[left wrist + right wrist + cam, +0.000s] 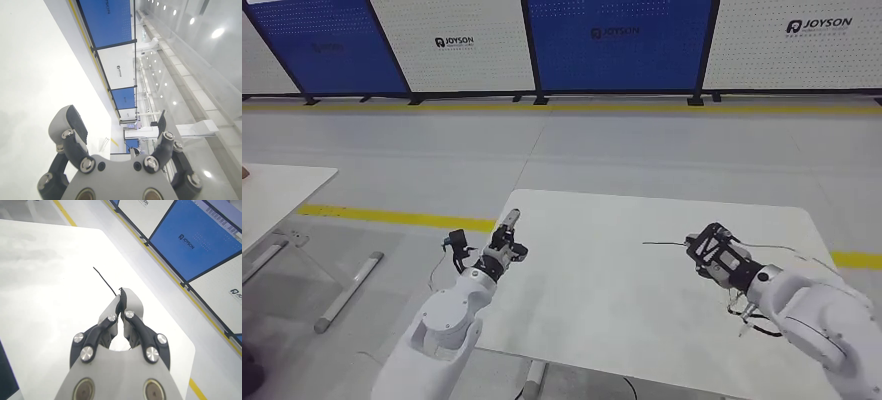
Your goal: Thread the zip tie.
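Blue and white panels [620, 45] bearing printed logos back the white desk [622, 310]. The right gripper [120, 294] pinches the black zip tie [105, 280]; the left gripper [118, 115] is spread wide.

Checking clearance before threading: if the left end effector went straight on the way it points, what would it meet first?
The way looks free: the open left end effector points diagonally across the table toward the distant panel barrier, though depth is unclear.
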Available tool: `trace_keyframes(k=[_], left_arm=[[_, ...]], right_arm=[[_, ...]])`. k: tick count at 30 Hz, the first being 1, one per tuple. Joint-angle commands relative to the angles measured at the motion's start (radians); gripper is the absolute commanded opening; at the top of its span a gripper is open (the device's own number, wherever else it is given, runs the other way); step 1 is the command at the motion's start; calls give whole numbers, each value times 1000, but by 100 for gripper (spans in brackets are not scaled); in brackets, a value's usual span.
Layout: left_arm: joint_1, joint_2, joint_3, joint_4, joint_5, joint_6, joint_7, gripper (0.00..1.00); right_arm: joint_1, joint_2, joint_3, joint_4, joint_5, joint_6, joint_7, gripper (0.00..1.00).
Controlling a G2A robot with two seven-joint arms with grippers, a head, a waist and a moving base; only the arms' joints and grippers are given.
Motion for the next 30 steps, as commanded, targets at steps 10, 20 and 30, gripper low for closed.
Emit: trace_keyframes(k=[10,20,30], left_arm=[[-68,-1,64,-2,40,72,-46,100],[-202,-5,223,113,103,104,-158,100],[-193,-4,228,104,34,104,-249,100]], right_arm=[[-11,-8,-30,-21,-172,25,-70,0],[-6,-33,-105,-41,-401,26,-138,0],[-1,-45,-154,-38,-529,-24,-180,0]])
